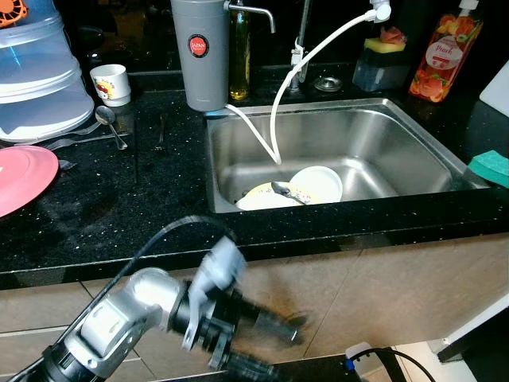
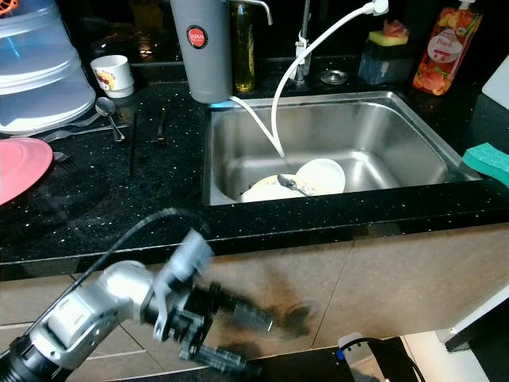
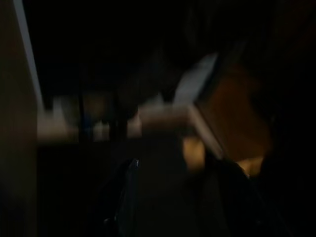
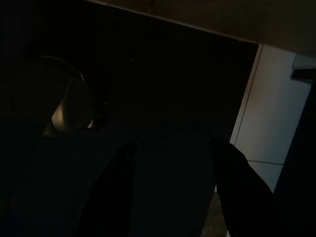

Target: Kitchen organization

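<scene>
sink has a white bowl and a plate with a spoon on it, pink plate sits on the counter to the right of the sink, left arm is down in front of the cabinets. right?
One slip: the pink plate lies on the counter to the left of the sink, as the left eye view shows. The rest holds: white bowl, plate with a spoon on it, and the left gripper low before the cabinets.

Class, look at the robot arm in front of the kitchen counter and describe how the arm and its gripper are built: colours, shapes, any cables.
The left arm is made of rounded silver segments that end in a black wrist block. A black cable loops from the arm up over the wrist. The left gripper has two long black fingers; motion blur hides finer detail. In the right wrist view, the right gripper shows as two dark, tapering fingers.
</scene>
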Available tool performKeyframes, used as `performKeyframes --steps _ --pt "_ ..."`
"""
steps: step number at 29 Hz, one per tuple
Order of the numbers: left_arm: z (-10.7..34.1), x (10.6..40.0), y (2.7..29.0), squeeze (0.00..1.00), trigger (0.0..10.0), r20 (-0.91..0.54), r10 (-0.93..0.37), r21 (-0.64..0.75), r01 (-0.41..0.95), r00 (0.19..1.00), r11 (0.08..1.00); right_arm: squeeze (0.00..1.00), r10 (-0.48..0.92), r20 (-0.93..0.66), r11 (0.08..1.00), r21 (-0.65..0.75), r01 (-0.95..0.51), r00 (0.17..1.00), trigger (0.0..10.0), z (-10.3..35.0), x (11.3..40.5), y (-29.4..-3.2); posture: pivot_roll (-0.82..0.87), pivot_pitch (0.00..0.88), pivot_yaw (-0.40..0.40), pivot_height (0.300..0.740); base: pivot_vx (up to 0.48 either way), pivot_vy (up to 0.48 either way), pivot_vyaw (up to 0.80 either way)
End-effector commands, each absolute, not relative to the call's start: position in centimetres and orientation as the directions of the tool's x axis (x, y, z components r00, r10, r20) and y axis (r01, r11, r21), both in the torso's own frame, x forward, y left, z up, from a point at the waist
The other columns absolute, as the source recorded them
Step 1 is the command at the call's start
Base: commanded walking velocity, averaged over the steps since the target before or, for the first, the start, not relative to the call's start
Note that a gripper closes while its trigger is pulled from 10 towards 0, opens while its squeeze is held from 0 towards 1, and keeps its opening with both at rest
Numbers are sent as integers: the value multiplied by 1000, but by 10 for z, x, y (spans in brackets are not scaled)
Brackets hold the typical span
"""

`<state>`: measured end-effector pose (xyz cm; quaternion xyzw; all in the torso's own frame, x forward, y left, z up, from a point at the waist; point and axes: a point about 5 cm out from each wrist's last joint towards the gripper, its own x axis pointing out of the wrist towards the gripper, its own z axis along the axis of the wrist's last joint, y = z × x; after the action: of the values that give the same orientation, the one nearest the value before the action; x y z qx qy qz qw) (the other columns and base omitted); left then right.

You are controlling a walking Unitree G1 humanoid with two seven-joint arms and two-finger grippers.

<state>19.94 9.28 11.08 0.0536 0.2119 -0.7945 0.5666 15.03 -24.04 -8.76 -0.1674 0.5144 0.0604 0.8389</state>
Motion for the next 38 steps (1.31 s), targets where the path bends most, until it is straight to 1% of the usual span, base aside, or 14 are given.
performKeyframes --steps 1,4,10,17,20,21,23,24,29,31,32,35,36,38 --pt "103 199 98 0 10000 -394 -847 -278 924 -357 -261 0 -69 -886 942 -210 -263 459 10000 -88 149 -239 -80 3 6 740 0 0 0" --pt "89 198 104 0 10000 -467 -809 -306 924 -357 -231 0 -70 -885 942 -210 -262 459 10000 -88 149 -239 -83 4 8 740 0 0 0" --pt "47 204 131 0 10000 -684 -661 -333 938 -310 -96 0 -72 -885 942 -212 -261 460 10000 -88 150 -239 -84 3 6 740 0 0 0" --pt "13 206 152 0 10000 -789 -534 -358 934 -304 -3 0 -72 -884 941 -213 -263 462 10000 -88 150 -239 -84 3 9 740 0 0 0" --pt "-21 203 164 0 10000 -854 -455 -347 927 -250 141 0 -73 -883 940 -215 -264 463 10000 -88 150 -238 -92 0 15 740 0 0 0" --pt "-21 203 164 0 10000 -854 -455 -347 927 -250 141 0 -73 -883 940 -215 -264 463 10000 -88 150 -238 -92 0 15 740 0 0 0" --pt "-40 197 169 0 10000 -883 -419 -330 913 -211 238 0 -74 -883 940 -217 -265 463 10000 -88 150 -238 -95 0 16 740 0 0 0" --pt "-40 197 169 0 10000 -883 -419 -330 913 -211 238 0 -74 -883 940 -217 -265 463 10000 -88 150 -238 -95 0 16 740 0 0 0" --pt "-66 180 168 0 10000 -919 -376 -283 864 -120 417 0 -79 -883 937 -224 -267 463 10000 -88 150 -238 -104 0 20 740 0 0 0" --pt "-70 177 168 0 10000 -928 -358 -269 855 -107 443 0 -80 -883 937 -225 -267 463 10000 -88 150 -238 -104 0 20 740 0 0 0" --pt "-76 174 171 0 10000 -956 -289 -199 851 -59 486 0 -81 -883 936 -227 -268 463 10000 -88 150 -239 -106 0 19 740 0 0 0" --pt "-78 173 173 0 10000 -964 -262 -166 849 -34 502 0 -82 -882 936 -228 -269 463 10000 -88 151 -239 -106 0 19 740 0 0 0" --pt "-80 173 176 0 10000 -974 -226 -120 825 10 552 0 -81 -882 935 -229 -271 463 10000 -88 151 -239 -106 0 18 740 0 0 0" --pt "-82 173 179 0 10000 -978 -202 -88 794 45 601 0 -81 -882 935 -229 -272 463 10000 -88 151 -239 -107 0 16 740 0 0 0"
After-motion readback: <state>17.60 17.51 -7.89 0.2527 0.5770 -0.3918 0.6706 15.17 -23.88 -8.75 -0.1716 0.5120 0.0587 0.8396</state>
